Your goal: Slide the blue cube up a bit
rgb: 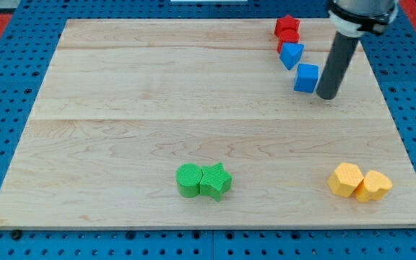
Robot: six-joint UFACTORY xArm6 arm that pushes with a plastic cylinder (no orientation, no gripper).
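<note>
Your blue cube (306, 77) sits near the board's (157, 108) upper right corner, just left of my tip (327, 96), which rests close beside its right face — touching or a hair apart, you can't tell. There are no fingers to spread or pinch: only a bare rod. The cube has no long axis; its faces sit slightly skewed to the board's edges. I'd judge the tip sits beside rather than under it, so it must get below first. Up-left lies the blue wedge (290, 55), then the red block (287, 29) — little room above.
</note>
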